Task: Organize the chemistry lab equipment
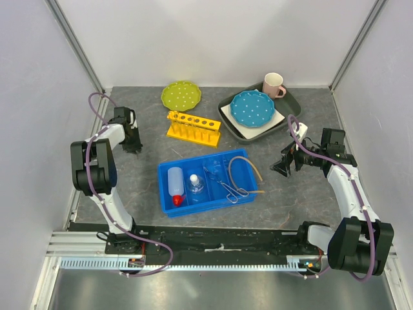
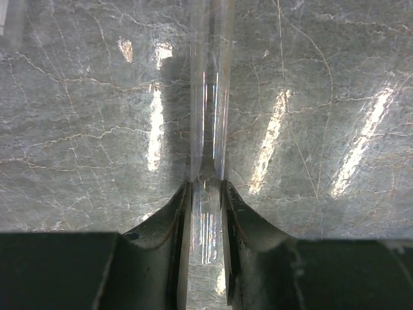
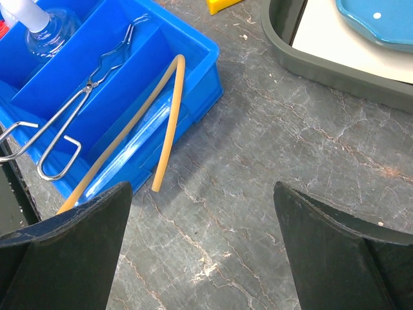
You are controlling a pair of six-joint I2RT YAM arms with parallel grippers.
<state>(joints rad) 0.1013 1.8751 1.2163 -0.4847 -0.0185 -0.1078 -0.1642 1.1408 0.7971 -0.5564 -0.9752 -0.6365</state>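
A blue bin (image 1: 206, 194) holds the white squeeze bottle with red nozzle (image 1: 175, 185), the clear flask with white stopper (image 1: 196, 187), the metal tongs (image 1: 230, 188) and the tan tubing (image 1: 250, 171). My left gripper (image 1: 132, 141) is at the far left of the table, low over the surface. In the left wrist view it (image 2: 206, 188) is shut on a clear glass test tube (image 2: 208, 129). My right gripper (image 1: 284, 165) is open and empty, right of the bin. In the right wrist view it (image 3: 203, 194) is over bare table near the tubing (image 3: 164, 123), tongs (image 3: 77, 110) and flask (image 3: 48, 29).
A yellow test tube rack (image 1: 193, 127) stands behind the bin. A green dotted plate (image 1: 181, 95) lies at the back. A grey tray (image 1: 240, 132) at the back right holds a blue dotted plate (image 1: 253, 108), with a pink mug (image 1: 273, 85) behind it. Walls enclose three sides.
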